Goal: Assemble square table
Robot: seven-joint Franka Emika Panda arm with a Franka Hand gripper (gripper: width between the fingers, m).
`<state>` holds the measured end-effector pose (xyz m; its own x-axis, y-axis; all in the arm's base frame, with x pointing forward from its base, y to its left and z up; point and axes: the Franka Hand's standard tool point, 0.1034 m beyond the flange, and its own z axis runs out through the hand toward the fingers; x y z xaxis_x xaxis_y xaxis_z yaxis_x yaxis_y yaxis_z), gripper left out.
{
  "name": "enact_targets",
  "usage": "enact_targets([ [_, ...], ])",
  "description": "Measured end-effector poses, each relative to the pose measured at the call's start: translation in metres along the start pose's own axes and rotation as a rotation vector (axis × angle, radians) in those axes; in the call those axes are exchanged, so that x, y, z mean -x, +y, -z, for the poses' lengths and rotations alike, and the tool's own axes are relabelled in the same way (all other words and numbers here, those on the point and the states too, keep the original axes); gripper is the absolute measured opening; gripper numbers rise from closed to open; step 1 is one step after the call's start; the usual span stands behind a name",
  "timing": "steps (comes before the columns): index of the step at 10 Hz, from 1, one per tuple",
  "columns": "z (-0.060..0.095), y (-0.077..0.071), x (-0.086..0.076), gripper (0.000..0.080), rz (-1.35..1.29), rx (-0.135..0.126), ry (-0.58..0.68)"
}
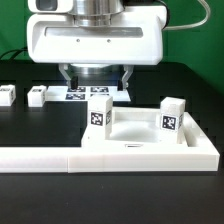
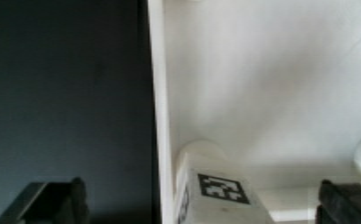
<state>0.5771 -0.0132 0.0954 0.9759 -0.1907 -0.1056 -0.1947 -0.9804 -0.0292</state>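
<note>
Black tabletop (image 1: 35,128) with white slab (image 1: 135,127), L-shaped barrier (image 1: 60,157), two loose legs (image 1: 7,95) (image 1: 37,95), marker board (image 1: 75,97).

The pincer (image 1: 98,82) partly hides the marker board (image 1: 87,96) behind it.

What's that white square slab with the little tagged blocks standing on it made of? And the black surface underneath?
White square slab: likely hard matte plastic, evenly white, crisp edges. Tagged white blocks: seemingly the same plastic; tags look like printed stickers. Black table surface: dull, no glare, perhaps cloth or painted board; unclear.
</note>
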Motion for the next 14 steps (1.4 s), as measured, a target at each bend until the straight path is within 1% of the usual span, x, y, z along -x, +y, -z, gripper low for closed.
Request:
enact_targets([
  [1, -0.002, -0.001, 0.0, 0.0649, 0.001, 0.002, 0.01],
  [2, -0.013, -0.008, 0.007, 0.0649, 0.019, 0.012, 0.05],
  [3, -0.021, -0.01, 0.015, 0.0649, 0.027, 0.021, 0.06],
  [6, -0.04, -0.001, 0.027, 0.0649, 0.03, 0.042, 0.095],
  [7, -0.044, 0.006, 0.027, 0.0649, 0.037, 0.05, 0.105],
  [9, -0.051, 0.015, 0.027, 0.0649, 0.035, 0.061, 0.115],
  [10, -0.054, 0.015, 0.027, 0.0649, 0.035, 0.064, 0.114],
  [14, -0.054, 0.016, 0.027, 0.0649, 0.035, 0.065, 0.113],
])
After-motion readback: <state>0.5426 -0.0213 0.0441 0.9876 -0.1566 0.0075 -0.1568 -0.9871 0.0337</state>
